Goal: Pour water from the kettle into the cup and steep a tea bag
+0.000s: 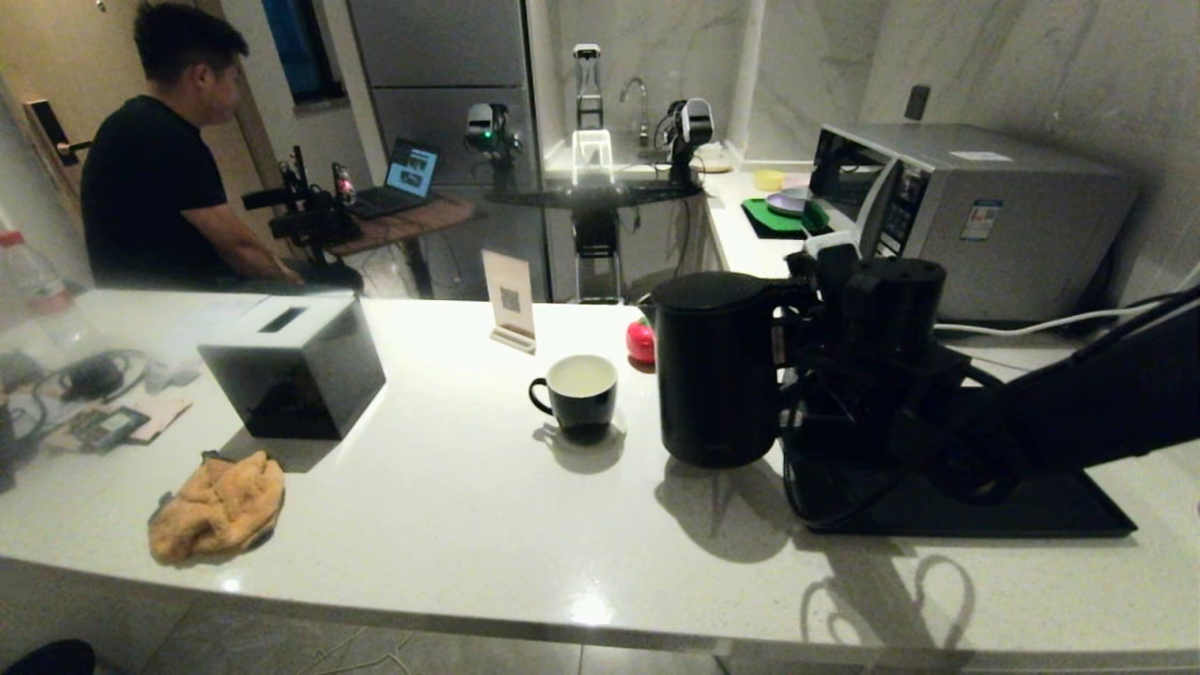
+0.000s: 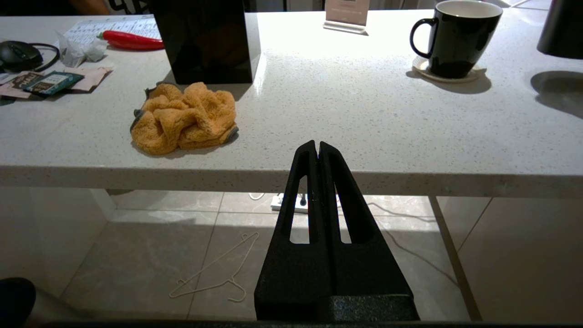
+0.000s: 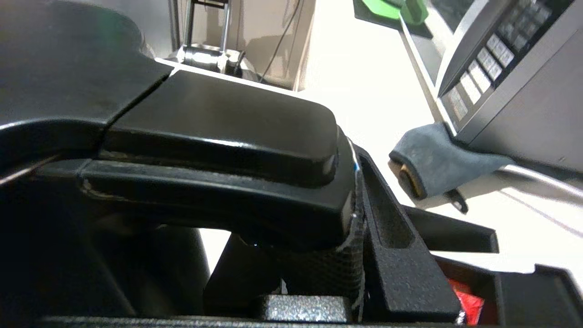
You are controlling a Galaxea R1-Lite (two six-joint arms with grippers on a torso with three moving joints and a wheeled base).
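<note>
The matte black kettle (image 1: 717,375) stands upright, right of the cup and in front of the microwave. In the left wrist view a gap shows between the kettle (image 2: 561,27) and its shadow, so it hangs just above the counter. My right gripper (image 1: 814,314) is shut on its loop handle (image 3: 273,150), one finger (image 3: 396,246) pressed against the side. The black cup (image 1: 581,392) with its pale inside sits on a coaster (image 2: 473,73) mid-counter, handle to the left. My left gripper (image 2: 317,145) is shut and empty, at the counter's front edge, far from the cup (image 2: 455,36).
A black box (image 1: 295,370) and an orange cloth (image 1: 217,506) lie at the left, sachets (image 2: 50,82) beyond. A red tomato-shaped object (image 1: 641,342) and a sign (image 1: 509,309) stand behind the cup. A low black tray (image 1: 1059,511) lies under my right arm; the microwave (image 1: 994,216) is behind.
</note>
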